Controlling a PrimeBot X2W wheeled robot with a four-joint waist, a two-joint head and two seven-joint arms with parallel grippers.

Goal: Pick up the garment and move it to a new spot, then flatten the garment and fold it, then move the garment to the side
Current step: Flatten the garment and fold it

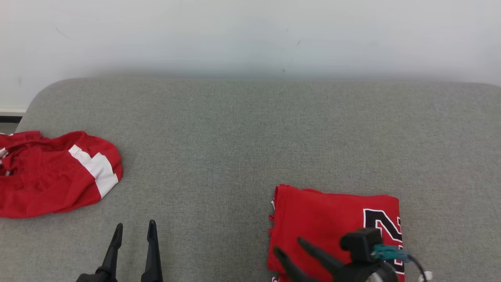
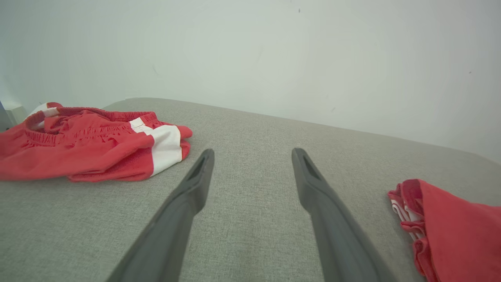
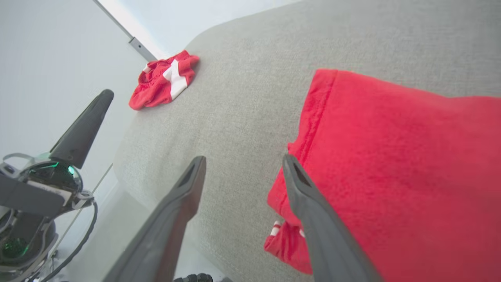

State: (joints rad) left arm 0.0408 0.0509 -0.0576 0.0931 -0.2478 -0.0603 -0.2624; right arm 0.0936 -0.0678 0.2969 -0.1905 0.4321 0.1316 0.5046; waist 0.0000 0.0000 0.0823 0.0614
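The garment (image 1: pixel 332 219) is a red jersey with a black number, lying folded into a rectangle on the grey cushion at the lower right. It also appears in the left wrist view as the garment (image 2: pixel 458 223) and in the right wrist view as the garment (image 3: pixel 391 156). My right gripper (image 1: pixel 288 245) hovers open over its near left corner, and the right gripper (image 3: pixel 243 158) has one finger above the cloth's edge and one above bare cushion, holding nothing. My left gripper (image 1: pixel 135 224) stands open over bare cushion at the lower left, seen up close as the left gripper (image 2: pixel 252 152).
Crumpled red shorts (image 1: pixel 51 176) with a white stripe lie at the cushion's left edge, also seen as the shorts (image 2: pixel 90 145) and the shorts (image 3: pixel 164 78). The grey cushion (image 1: pixel 235 137) stretches between the two garments. A pale wall (image 1: pixel 250 35) stands behind it.
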